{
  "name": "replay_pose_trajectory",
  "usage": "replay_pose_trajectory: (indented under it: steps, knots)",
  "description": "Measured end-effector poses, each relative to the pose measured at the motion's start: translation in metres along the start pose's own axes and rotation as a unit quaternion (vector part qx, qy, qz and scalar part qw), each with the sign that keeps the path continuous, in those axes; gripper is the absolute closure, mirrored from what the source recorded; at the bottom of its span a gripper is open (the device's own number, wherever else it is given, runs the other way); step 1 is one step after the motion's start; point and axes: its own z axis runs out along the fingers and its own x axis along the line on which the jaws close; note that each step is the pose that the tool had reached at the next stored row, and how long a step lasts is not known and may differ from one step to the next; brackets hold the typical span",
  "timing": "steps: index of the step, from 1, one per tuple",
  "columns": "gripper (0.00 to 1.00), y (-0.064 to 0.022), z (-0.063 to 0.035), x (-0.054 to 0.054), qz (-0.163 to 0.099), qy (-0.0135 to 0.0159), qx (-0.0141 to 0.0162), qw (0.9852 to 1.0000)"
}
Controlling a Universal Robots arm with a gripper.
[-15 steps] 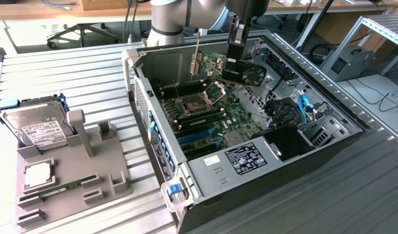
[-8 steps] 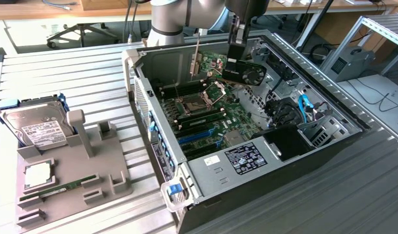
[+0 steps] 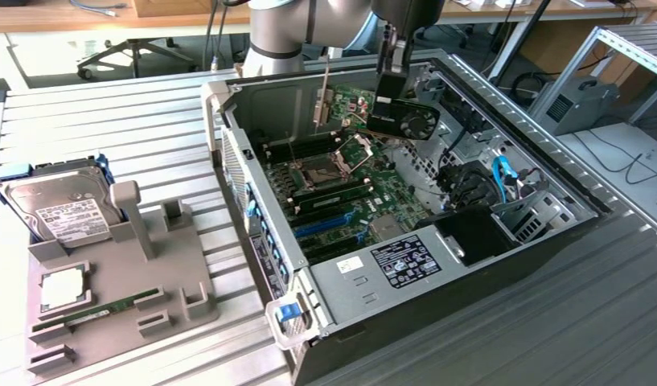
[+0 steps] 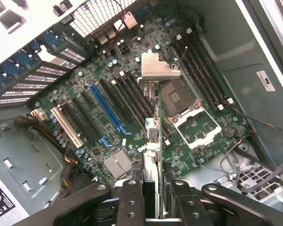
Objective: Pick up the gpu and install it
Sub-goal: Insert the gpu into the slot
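My gripper (image 3: 391, 95) is shut on the gpu (image 3: 407, 121), a black card with a round fan and a silver bracket (image 3: 325, 103) at one end. It hangs in the air over the far part of the open computer case (image 3: 306, 281), above the motherboard (image 3: 344, 201). In the wrist view I look down the gpu (image 4: 153, 141) edge-on, its bracket (image 4: 158, 70) farthest from me, with a finger (image 4: 132, 197) pressed on each side. Under it lie the motherboard's dark slots, the long blue slot (image 4: 106, 106) and the open processor socket (image 4: 184, 110). The card touches none of them.
At the exterior view's left a grey holder (image 3: 178, 281) carries a silver hard drive (image 3: 60, 213), a processor chip (image 3: 65, 288) and a green memory stick (image 3: 97, 310). The case walls, drive cage (image 3: 521, 217) and cables (image 3: 505, 181) ring the motherboard. A slatted metal table (image 3: 113, 121) lies all around.
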Motion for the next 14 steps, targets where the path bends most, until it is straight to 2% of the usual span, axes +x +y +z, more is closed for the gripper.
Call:
replay_pose_trajectory:
  steps: [14]
  knots:
    - [0.73, 0.0000, 0.0004, 0.0000, -0.037, -0.0022, 0.0002, 0.9993]
